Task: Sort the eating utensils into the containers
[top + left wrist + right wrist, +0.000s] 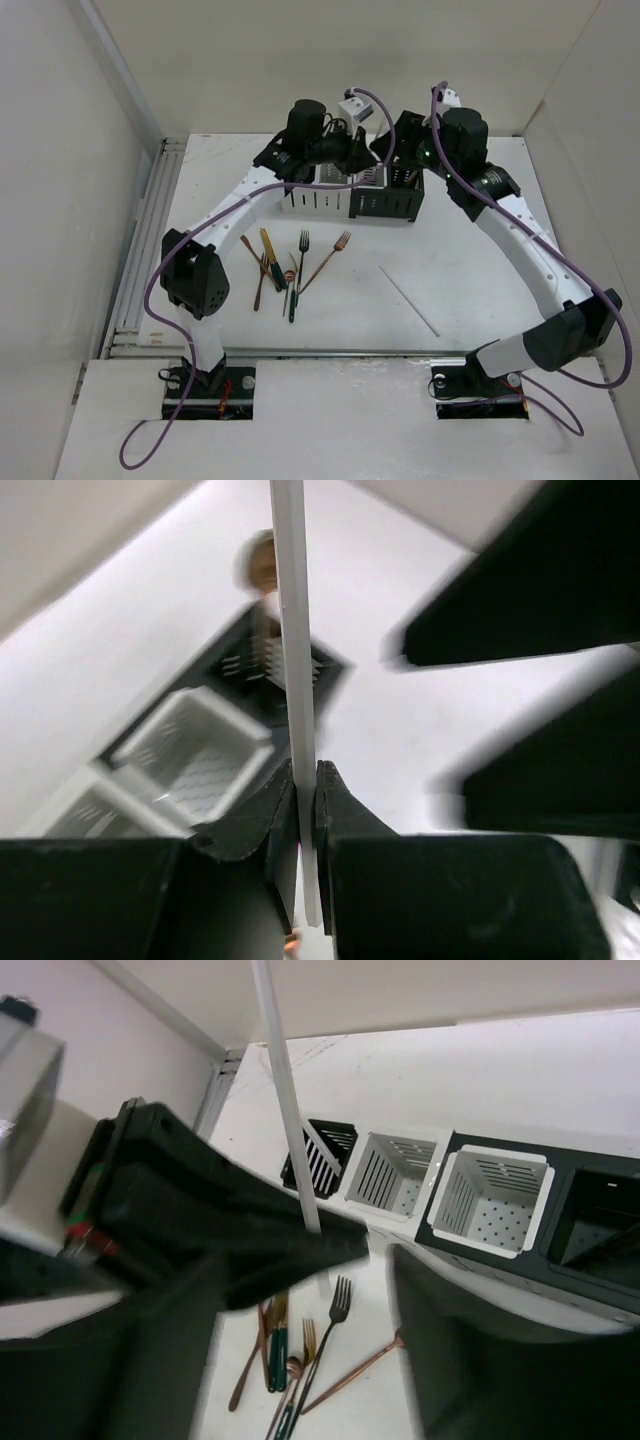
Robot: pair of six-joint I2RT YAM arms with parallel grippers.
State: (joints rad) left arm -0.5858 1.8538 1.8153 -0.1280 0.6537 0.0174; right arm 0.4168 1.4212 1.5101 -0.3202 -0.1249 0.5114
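White shells and bulky black joint housings mark the left arm and the right arm, each trailed by a looping purple cable from a dark mount. The left gripper shows matte black, wedge-shaped fingers; it also carries small red and green marks on its black casing. A pale grey box rides near the left wrist.
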